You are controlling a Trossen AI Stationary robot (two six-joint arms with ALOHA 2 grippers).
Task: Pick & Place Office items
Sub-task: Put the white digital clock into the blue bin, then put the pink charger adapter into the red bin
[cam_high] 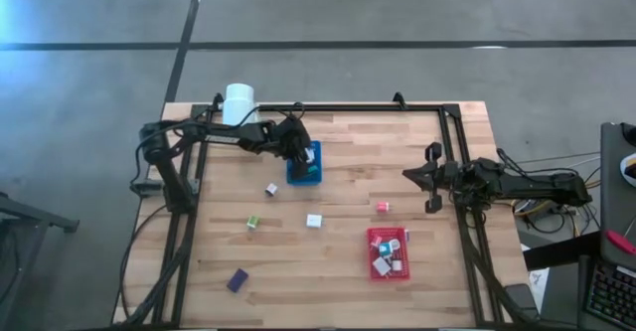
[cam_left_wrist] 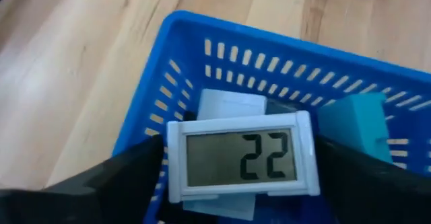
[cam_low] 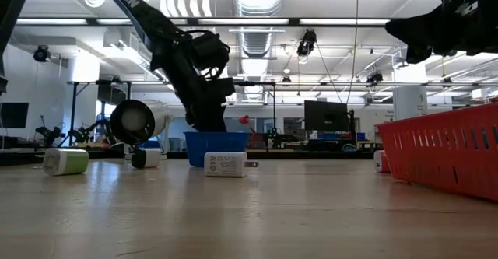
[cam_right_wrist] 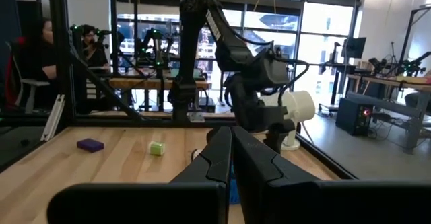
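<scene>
My left gripper (cam_high: 298, 153) reaches down into the blue tray (cam_high: 314, 175) at the table's far middle, shut on a small white display piece (cam_left_wrist: 239, 158) that reads 22. Under it in the tray lie a white flat piece (cam_left_wrist: 229, 105) and a teal block (cam_left_wrist: 353, 123). Loose on the table are a black-white block (cam_high: 270, 188), a green-white block (cam_high: 252, 223), a white block (cam_high: 314, 220), a pink-red block (cam_high: 383, 207) and a purple piece (cam_high: 237, 279). My right gripper (cam_high: 409, 175) hovers shut and empty by the right edge. My left gripper pinches the white display piece between its two fingers, one on each short end (cam_left_wrist: 172, 163), coming from above. The piece sits level with its screen facing the wrist camera, inside the blue tray. Whether it rests on the pieces beneath, I cannot tell.
The red tray (cam_high: 375, 261) at the near right holds several small pieces. A white cylinder (cam_high: 239, 103) stands at the far left corner. A black frame rail (cam_high: 452, 142) runs along the far and right edges. Bare wood lies between the two trays.
</scene>
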